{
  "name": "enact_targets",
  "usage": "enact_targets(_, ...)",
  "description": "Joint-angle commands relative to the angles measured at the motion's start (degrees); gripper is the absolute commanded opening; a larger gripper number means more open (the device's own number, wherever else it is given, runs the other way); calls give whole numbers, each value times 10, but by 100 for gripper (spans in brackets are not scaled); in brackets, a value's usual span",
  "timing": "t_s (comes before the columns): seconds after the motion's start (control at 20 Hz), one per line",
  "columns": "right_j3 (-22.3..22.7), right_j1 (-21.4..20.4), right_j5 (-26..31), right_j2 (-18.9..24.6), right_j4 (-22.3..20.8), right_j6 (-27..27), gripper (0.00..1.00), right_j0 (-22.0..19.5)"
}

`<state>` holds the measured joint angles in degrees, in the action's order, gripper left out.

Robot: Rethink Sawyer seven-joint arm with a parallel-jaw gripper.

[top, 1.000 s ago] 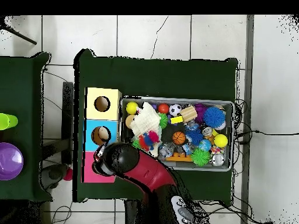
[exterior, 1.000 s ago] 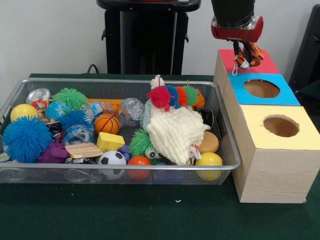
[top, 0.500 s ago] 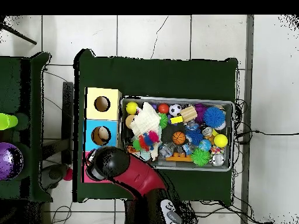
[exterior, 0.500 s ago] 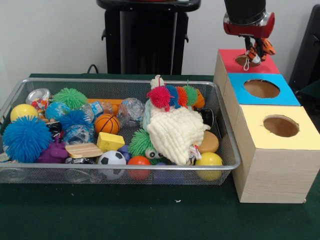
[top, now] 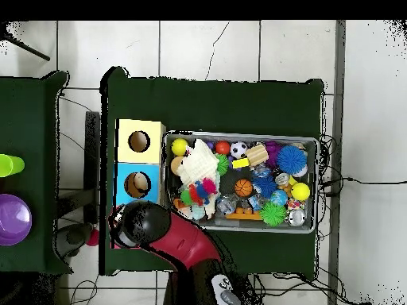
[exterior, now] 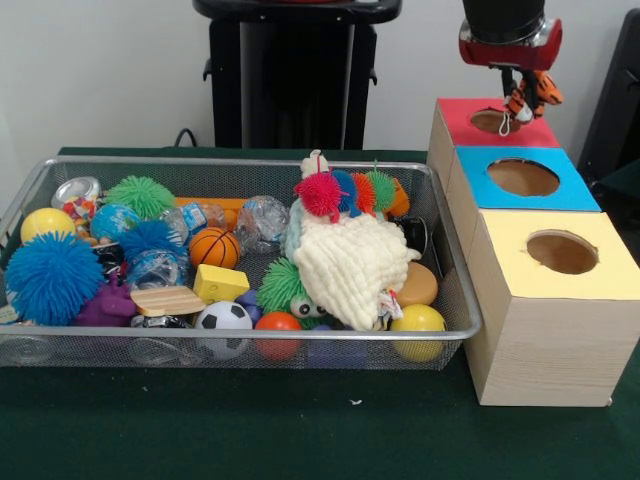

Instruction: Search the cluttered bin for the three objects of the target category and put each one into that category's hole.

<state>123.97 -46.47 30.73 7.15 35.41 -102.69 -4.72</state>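
Red-topped box's hole (exterior: 494,121) lies just below and slightly left of the gripper (exterior: 524,97), which hangs clenched on a small orange striped toy (exterior: 533,94).

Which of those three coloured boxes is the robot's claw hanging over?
The red-topped box, farthest in the row. The gripper hangs above its hole; the blue and yellow boxes have nothing above them.

Even indoor light, soft faint shadows, no glare, slight softness
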Motion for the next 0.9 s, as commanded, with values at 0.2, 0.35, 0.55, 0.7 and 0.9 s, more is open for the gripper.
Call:
enact_targets(0.2,57,9,-12,38,34,-88,0,-12)
enact_targets(0.35,64,22,-24,37,21,-66,0,-27)
enact_targets(0.55,76,25,-32,39,18,-56,0,-36)
enact_targets(0.7,72,28,-24,40,14,-61,0,-33)
enact_targets(0.9,70,31,-26,42,12,-64,0,-33)
